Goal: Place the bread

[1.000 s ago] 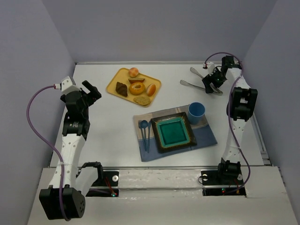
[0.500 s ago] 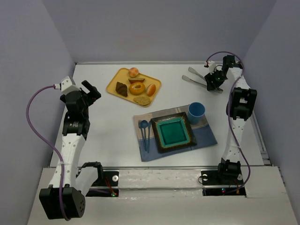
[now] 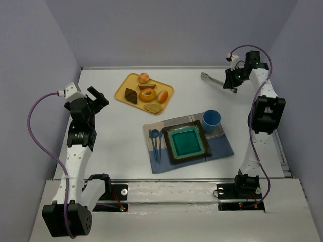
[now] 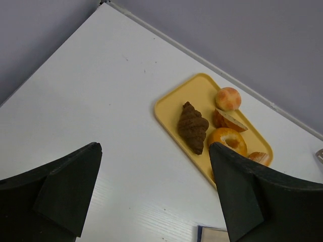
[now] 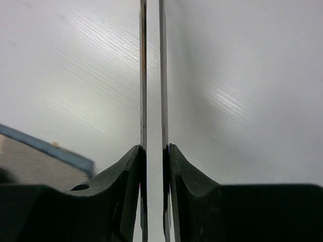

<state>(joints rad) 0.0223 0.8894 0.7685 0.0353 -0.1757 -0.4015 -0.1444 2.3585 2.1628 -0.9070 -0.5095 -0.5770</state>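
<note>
Bread [image 3: 162, 96]: small smooth oval roll, golden-brown, at the right end of the yellow tray [image 3: 130, 80], just beside the ring-shaped bagel [image 3: 148, 95].
Long axis: seems to run near-to-far with a slight slant; too small to be sure.
Left pincer [image 3: 99, 97]: spread wide, holding nothing, raised over the white tabletop [image 3: 116, 136]; the bread lies to its right, past the bagel.
Right pincer [image 3: 231, 82]: clamped on thin metal tongs [image 3: 212, 79], whose free ends point left toward the tray.
Nearer arm: the bread sits roughly midway between the two; the tongs' tips come closest, so they are probably the pickup tool.
Surfaces: the roll looks glossy and rounded and may slip between the flat, hard blades; the tray has a low rim.
</note>
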